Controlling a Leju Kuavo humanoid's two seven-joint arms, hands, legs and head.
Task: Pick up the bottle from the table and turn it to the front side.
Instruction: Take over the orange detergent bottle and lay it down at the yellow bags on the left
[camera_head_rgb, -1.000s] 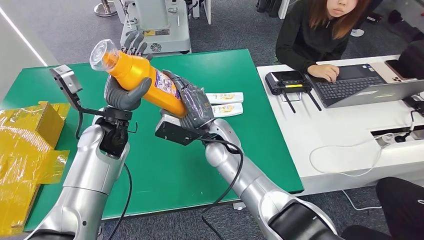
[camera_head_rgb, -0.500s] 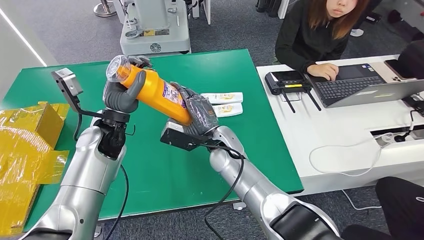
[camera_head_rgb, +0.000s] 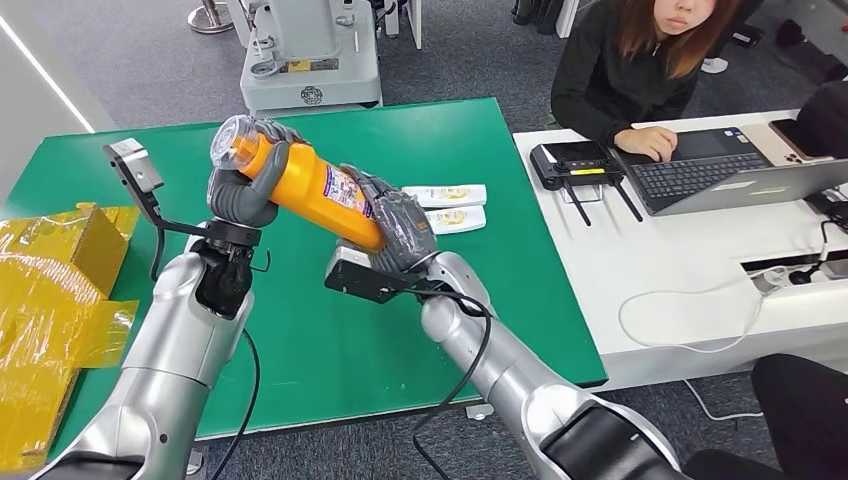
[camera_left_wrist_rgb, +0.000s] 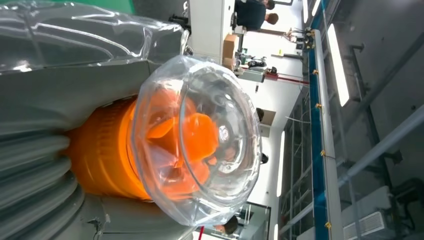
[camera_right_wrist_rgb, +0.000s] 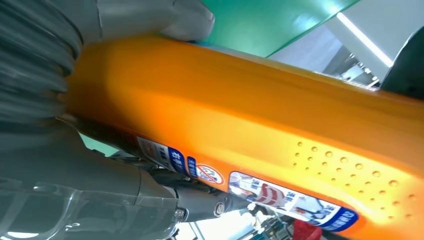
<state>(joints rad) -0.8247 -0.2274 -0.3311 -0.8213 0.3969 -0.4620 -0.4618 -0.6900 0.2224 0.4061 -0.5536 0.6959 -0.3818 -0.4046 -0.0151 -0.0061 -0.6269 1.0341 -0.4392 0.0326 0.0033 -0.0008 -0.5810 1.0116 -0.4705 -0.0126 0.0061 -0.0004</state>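
Observation:
An orange bottle (camera_head_rgb: 318, 190) with a clear domed cap (camera_head_rgb: 228, 141) and a blue-and-white label hangs tilted above the green table (camera_head_rgb: 450, 140). My left hand (camera_head_rgb: 245, 185) grips its neck just below the cap. My right hand (camera_head_rgb: 398, 225) holds its lower end. The left wrist view looks straight at the clear cap (camera_left_wrist_rgb: 200, 150) over the orange nozzle. The orange body and label strip of the bottle (camera_right_wrist_rgb: 250, 130) cross the right wrist view, with my right hand (camera_right_wrist_rgb: 75, 165) wrapped around it.
Two white tubes (camera_head_rgb: 452, 208) lie on the green table behind the bottle. Yellow wrapping and a box (camera_head_rgb: 60, 280) sit at the table's left. A person types on a laptop (camera_head_rgb: 720, 170) at the white desk to the right. A grey machine (camera_head_rgb: 310, 50) stands beyond the table.
The whole bottle has sunk a little, at about the same tilt. My left hand closed on the neck; the right hand kept its hold.

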